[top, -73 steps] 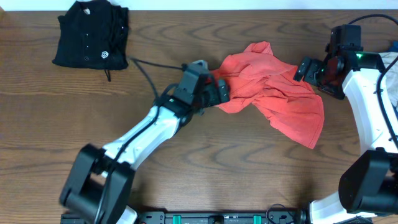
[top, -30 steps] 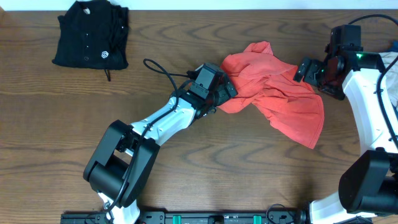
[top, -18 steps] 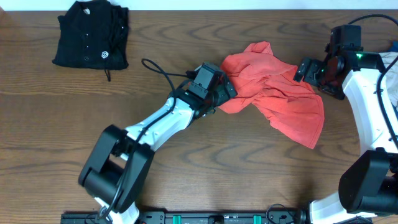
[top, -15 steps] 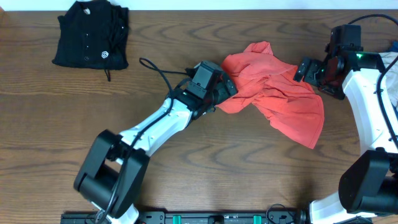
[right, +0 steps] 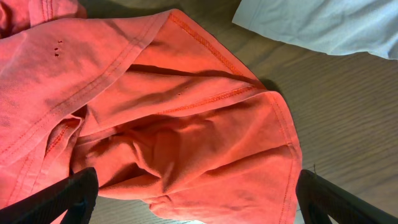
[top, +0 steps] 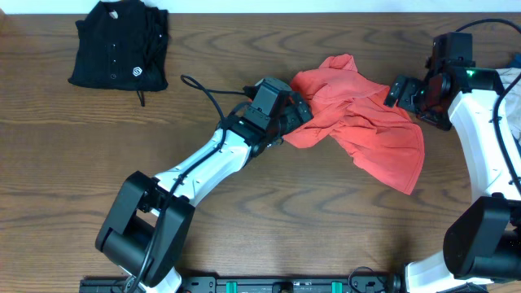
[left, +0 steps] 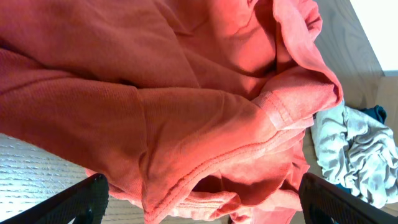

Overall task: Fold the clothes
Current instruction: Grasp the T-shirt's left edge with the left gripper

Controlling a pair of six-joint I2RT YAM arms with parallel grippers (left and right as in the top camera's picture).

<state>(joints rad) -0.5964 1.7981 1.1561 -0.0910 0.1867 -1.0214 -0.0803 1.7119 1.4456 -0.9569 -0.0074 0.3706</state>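
Crumpled red T-shirt lies between left gripper, at its left edge, and right gripper, both open and empty.

My bench is dark brown wood with wavy grain running across; beyond its far edge I see a narrow white strip.

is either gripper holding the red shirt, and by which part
Nothing is held: left gripper and right gripper both stand open at the red T-shirt.
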